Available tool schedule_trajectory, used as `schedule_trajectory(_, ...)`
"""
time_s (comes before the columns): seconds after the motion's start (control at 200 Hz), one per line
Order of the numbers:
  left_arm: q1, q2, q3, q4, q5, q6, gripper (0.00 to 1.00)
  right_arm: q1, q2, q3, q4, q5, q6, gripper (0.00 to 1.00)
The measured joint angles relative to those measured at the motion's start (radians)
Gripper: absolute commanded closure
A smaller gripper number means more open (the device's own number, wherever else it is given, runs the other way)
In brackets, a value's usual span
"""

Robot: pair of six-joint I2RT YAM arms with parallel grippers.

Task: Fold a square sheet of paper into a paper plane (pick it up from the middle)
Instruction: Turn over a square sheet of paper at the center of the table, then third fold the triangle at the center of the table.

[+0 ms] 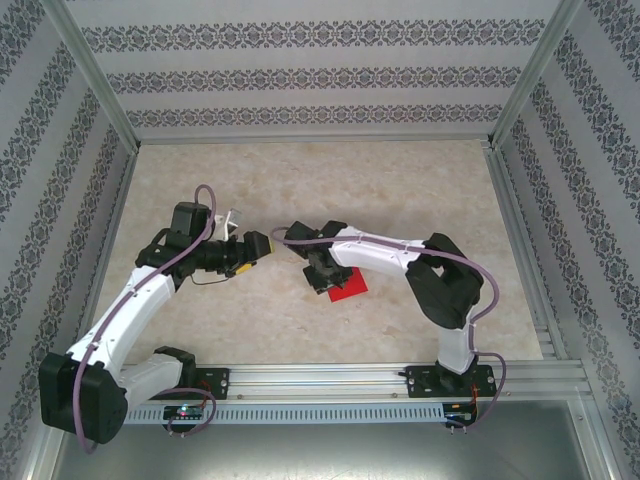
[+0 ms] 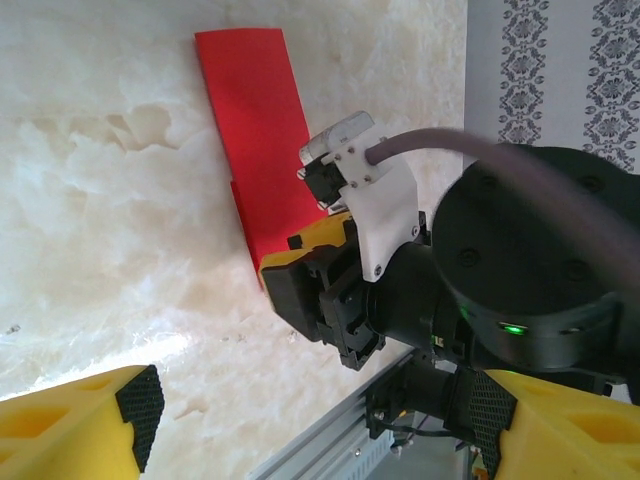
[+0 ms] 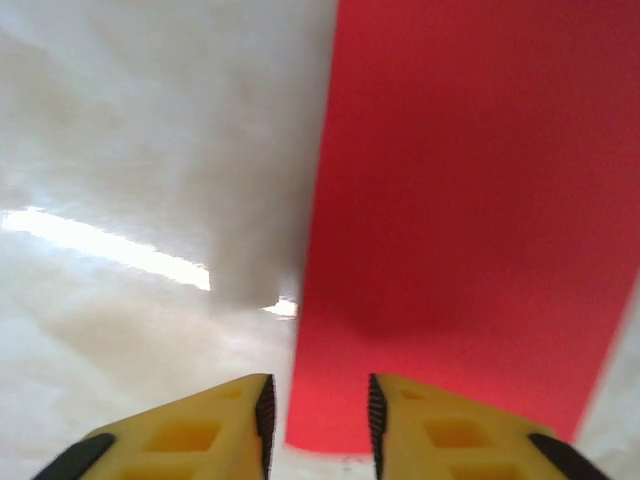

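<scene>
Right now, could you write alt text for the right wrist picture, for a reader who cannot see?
A flat strip of red paper lies on a pale marbled table, taking the right side of the picture. At the bottom, two yellow fingers stand apart, the paper's near corner between them.

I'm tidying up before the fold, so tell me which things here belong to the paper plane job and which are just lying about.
Job: red paper; right gripper, over its edge; left gripper, apart from it.
Not the job: table; aluminium rail; patterned walls.
</scene>
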Motion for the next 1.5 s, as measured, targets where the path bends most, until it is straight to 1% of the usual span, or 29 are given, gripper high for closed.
schedule_trajectory(0.025, 0.0, 0.006, 0.0, 0.005, 0.005, 0.0, 0.18, -0.003, -0.019, -0.018, 0.02, -0.016, 0.003, 0.57)
schedule_trajectory(0.085, -0.001, 0.022, 0.0, 0.016, 0.011, -0.001, 0.18, -0.016, -0.075, -0.064, 0.065, -0.056, 0.001, 0.55)
schedule_trajectory(0.2, -0.01, 0.061, 0.0, 0.043, 0.014, -0.004, 0.21, -0.077, -0.221, -0.164, 0.154, -0.138, 0.005, 0.52)
schedule_trajectory(0.32, -0.06, 0.13, 0.01, 0.072, 0.005, -0.01, 0.25, -0.158, -0.344, -0.246, 0.212, -0.193, 0.01, 0.49)
schedule_trajectory(0.455, -0.137, 0.222, 0.052, 0.107, -0.029, -0.02, 0.4, -0.247, -0.413, -0.34, 0.256, -0.239, 0.01, 0.47)
schedule_trajectory(0.495, -0.16, 0.256, 0.069, 0.119, -0.045, -0.022, 0.43, -0.272, -0.427, -0.368, 0.262, -0.251, 0.01, 0.46)
schedule_trajectory(0.729, -0.291, 0.472, 0.209, 0.152, -0.153, -0.004, 0.58, -0.385, -0.499, -0.495, 0.323, -0.338, 0.011, 0.44)
schedule_trajectory(0.839, -0.334, 0.557, 0.257, 0.16, -0.192, 0.006, 0.63, -0.419, -0.518, -0.532, 0.36, -0.38, 0.018, 0.44)
schedule_trajectory(0.974, -0.369, 0.661, 0.311, 0.164, -0.213, 0.016, 0.73, -0.46, -0.519, -0.572, 0.391, -0.418, 0.021, 0.44)
schedule_trajectory(1.169, -0.393, 0.771, 0.344, 0.168, -0.227, 0.024, 0.75, -0.499, -0.519, -0.587, 0.407, -0.452, 0.021, 0.44)
schedule_trajectory(1.449, -0.411, 0.841, 0.4, 0.169, -0.251, 0.04, 0.77, -0.512, -0.519, -0.609, 0.438, -0.478, 0.021, 0.45)
schedule_trajectory(1.499, -0.413, 0.855, 0.406, 0.166, -0.261, 0.046, 0.79, -0.515, -0.519, -0.614, 0.441, -0.479, 0.021, 0.45)
